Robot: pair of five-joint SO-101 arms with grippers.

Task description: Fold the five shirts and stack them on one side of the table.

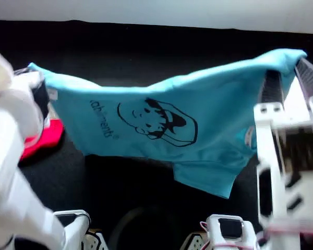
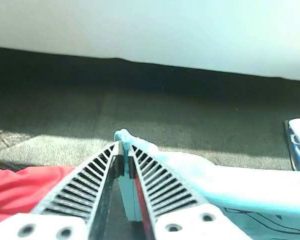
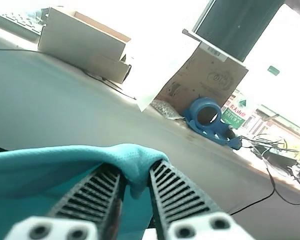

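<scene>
Looking down on a dark table [image 1: 146, 47], with a pale wall [image 1: 146, 10] along 12 o'clock. Hard to make out at 9 o'clock: blurred white arm parts [image 1: 10, 156] covering the near side of a red shirt [image 1: 47, 138], visible only as a crumpled patch lying on the table. Cut off at 3 o'clock as well, by white arm links [image 1: 271, 156] standing in front of the cloth. Strung between the two arms and held up over the table, a turquoise shirt [image 1: 161, 125]: print facing the high camera, a dark line drawing of a face beside a line of lettering, sagging through the middle, one sleeve drooping toward 5 o'clock. Clamped at its 9 o'clock corner by the left claw [image 2: 124, 150], ribbed fingers [image 2: 90, 185] pressed together on a small tuft of cloth. Pinched at its 2 o'clock corner by the right claw [image 3: 136, 182], jaws nearly together with a fold of turquoise bulging between them. Beyond that claw, cardboard boxes [image 3: 85, 42] and a blue object [image 3: 210, 117] of unclear kind.
</scene>
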